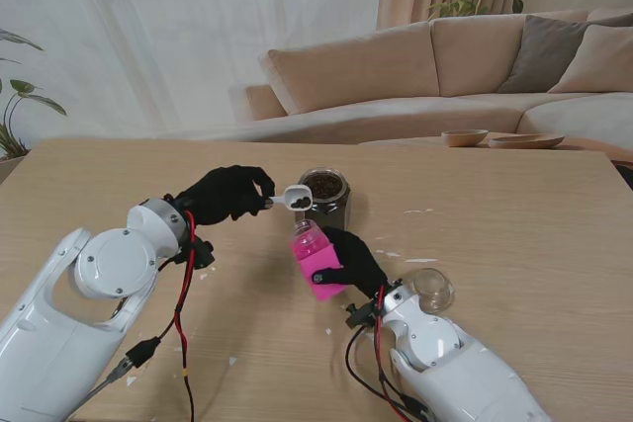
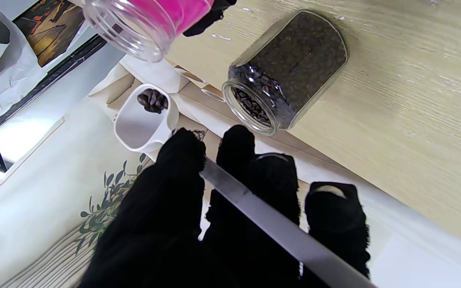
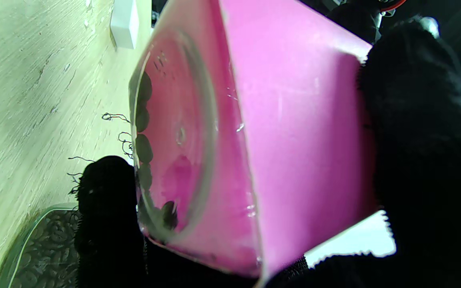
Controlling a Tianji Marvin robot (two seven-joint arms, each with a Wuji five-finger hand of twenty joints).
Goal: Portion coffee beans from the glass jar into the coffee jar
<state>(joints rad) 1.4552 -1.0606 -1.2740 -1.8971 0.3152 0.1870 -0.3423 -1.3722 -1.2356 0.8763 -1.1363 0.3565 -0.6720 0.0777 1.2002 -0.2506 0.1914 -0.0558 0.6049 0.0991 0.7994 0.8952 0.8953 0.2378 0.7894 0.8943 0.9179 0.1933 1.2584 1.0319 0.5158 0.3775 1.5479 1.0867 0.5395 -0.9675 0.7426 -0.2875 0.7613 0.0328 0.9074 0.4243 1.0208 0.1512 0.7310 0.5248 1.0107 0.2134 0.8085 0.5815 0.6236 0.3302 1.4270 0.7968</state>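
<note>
Living-room setup, sofa behind a pale wood table (image 1: pixel 514 244). Mid-table, the glass jar (image 1: pixel 323 195) stands upright, full of beans. Left hand (image 1: pixel 226 193) pinches a light scoop (image 1: pixel 298 198), bowl facing right. Right hand (image 1: pixel 354 259) wraps the pink coffee jar (image 1: pixel 316 259), mouth tilted toward the scoop. Looks slippery, so grip mid-body.

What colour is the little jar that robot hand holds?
Pink label on clear plastic coffee jar; the right wrist view shows it best.

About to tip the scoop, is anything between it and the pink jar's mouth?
Nothing visible. The scoop in the left hand hangs just beside the pink jar, lidless, tilted toward it in the right hand.
</note>
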